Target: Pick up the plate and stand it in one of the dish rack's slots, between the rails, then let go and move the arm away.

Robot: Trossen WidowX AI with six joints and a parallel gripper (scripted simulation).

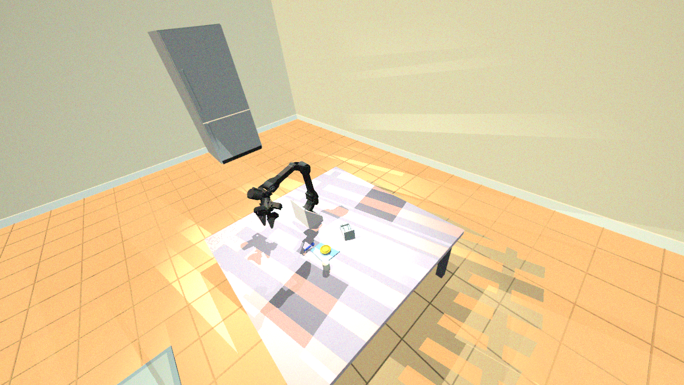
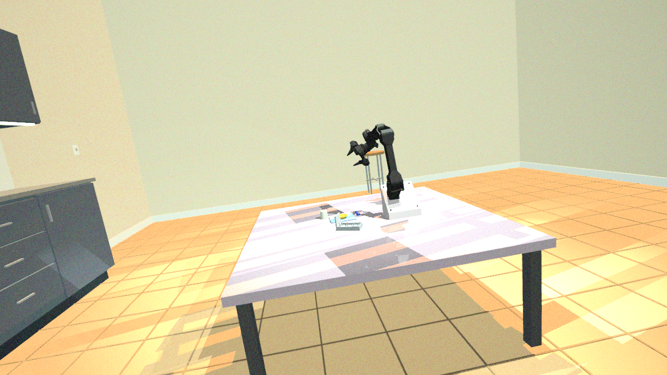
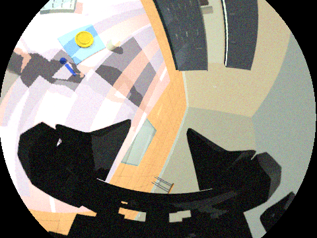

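1. Top view, claw (image 1: pixel 267 217): hanging in the air above the left part of the surface (image 1: pixel 382 287), pointing down, spread wide with nothing between the fingers.
2. Plate (image 1: pixel 325 248): small, yellow, lying flat on a light blue mat (image 1: pixel 333 253) near the middle of the surface, well apart from the claw, to its right and nearer.
3. Dish rack (image 1: pixel 347 232): pale grey, standing just right of the plate and a little farther back, apart from it, with no plate in its slots.
4. Pale cup (image 1: pixel 326 268): upright just beyond the near edge of the mat.
5. Small blue item (image 1: pixel 307 246): just left of the mat; too small to tell what kind.
6. Exterior view: claw (image 2: pixel 355 156) raised high, with the rack (image 2: pixel 348 225), plate (image 2: pixel 343 216) and cup (image 2: pixel 323 214) clustered low on the surface (image 2: pixel 466 233) to the left of the white arm base (image 2: pixel 405 205).
7. Wrist view: dark fingers wide apart at the bottom, with the plate (image 3: pixel 84 39) far off at upper left on its mat (image 3: pixel 70 46) and the rack (image 3: pixel 59 2) above it.
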